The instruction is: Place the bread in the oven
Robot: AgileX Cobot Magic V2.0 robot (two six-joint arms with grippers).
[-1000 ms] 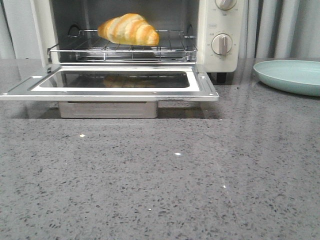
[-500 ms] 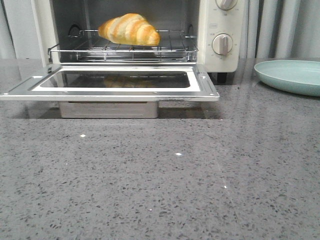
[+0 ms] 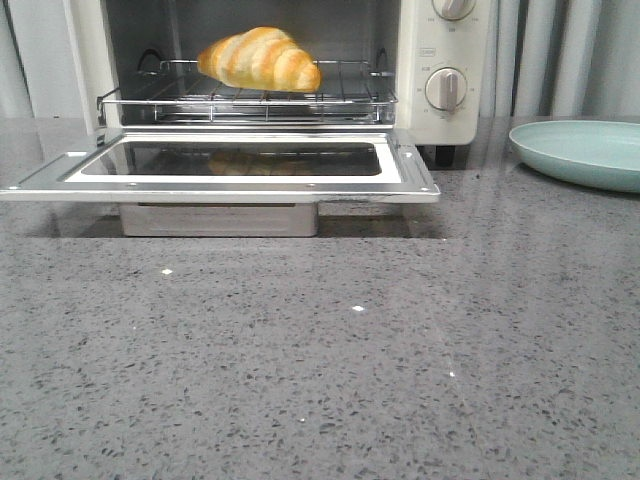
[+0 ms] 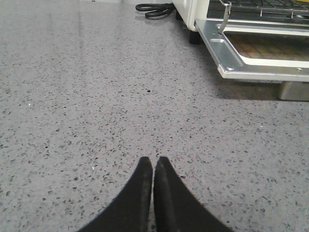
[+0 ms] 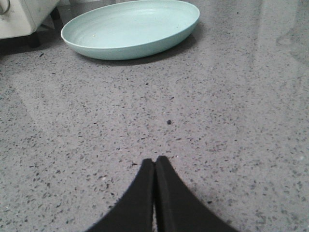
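Left gripper (image 4: pixel 153 166): black fingertips pressed together with nothing between them, low over bare grey speckled countertop (image 4: pixel 96 96).
Right gripper (image 5: pixel 154 166): fingertips pressed together the same way, holding nothing, over the same countertop.
Nearest to the left gripper: the corner of the oven's dropped door (image 4: pixel 251 53), well apart from the fingertips.
Nearest to the right gripper: a pale mint-green plate (image 5: pixel 130 29), well apart, with nothing on it.
Oven (image 3: pixel 440 70): cream-white, door folded down flat toward the camera, two round knobs on its right panel.
Bread (image 3: pixel 260 58): golden croissant with pale stripes, lying on the wire rack (image 3: pixel 245 98) inside the oven cavity.
Front view only: most of the bread and the knobs; neither gripper appears there.
Left wrist view only: a black cable (image 4: pixel 154 8) coiled on the counter beside the oven, and one black oven foot (image 4: pixel 195 37).
Right wrist view only: the plate's whole inner surface.
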